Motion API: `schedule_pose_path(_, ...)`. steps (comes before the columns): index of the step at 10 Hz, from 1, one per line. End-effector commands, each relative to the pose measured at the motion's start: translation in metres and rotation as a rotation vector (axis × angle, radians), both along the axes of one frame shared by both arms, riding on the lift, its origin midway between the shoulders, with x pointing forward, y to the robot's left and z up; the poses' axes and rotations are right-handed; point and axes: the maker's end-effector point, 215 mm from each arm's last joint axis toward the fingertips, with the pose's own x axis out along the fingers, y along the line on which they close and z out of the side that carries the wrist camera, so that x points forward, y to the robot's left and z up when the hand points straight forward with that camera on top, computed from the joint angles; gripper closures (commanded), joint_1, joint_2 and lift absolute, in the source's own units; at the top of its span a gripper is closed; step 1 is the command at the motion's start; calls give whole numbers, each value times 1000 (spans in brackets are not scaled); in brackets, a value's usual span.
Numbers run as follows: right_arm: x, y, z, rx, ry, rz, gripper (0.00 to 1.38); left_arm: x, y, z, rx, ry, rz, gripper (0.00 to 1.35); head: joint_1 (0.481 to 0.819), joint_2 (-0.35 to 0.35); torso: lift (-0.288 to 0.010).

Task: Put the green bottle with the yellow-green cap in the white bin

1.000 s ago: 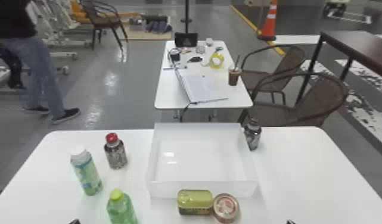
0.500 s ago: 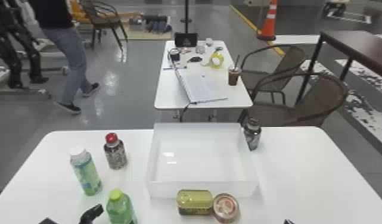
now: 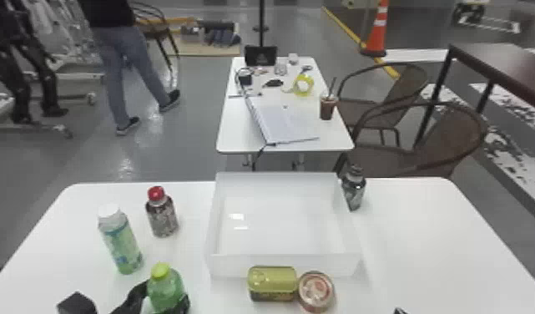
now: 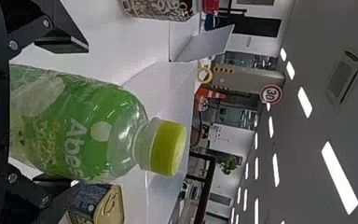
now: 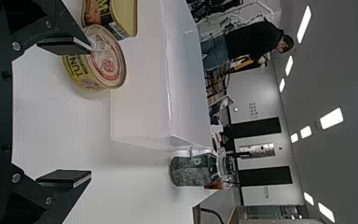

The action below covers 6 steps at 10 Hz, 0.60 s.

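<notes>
Tins (image 3: 272, 277) partly block the near side of the open-topped white bin (image 3: 233, 265).

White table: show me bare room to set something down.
Free: the table right of the bin and dark bottle, and the bin's floor. Crowded: its left, with green bottle, red-capped bottle, white-capped bottle; its near side, with oblong can and round can.

Four bottles (image 3: 166, 291), two cans (image 3: 272, 284), one white bin (image 3: 233, 265), two white tables (image 3: 429, 238), three chairs (image 3: 450, 133), one traffic cone (image 3: 377, 33)

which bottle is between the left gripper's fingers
The green bottle with the yellow-green cap, standing nearest the robot; the white-capped bottle, red-capped bottle and dark bottle all stand clear of the left gripper.
</notes>
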Motion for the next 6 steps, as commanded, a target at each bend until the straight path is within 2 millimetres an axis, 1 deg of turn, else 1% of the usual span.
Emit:
schedule_pose_path(1,-1,2,-2,9,4,-3,332,3,7,1,6,-5,18,753,549,0,-100)
schedule_pose_path(3,-1,2,-2,11,5,-2,331,5,9,8,13,-8,26,763,549,0,-100)
schedule_pose_path(4,-1,2,-3,11,7,-2,332,5,8,19,20,-19,23,763,549,0,-100)
schedule_pose_path(6,-1,3,-4,12,8,-1,331,12,3,57,66,-63,17,763,549,0,-100)
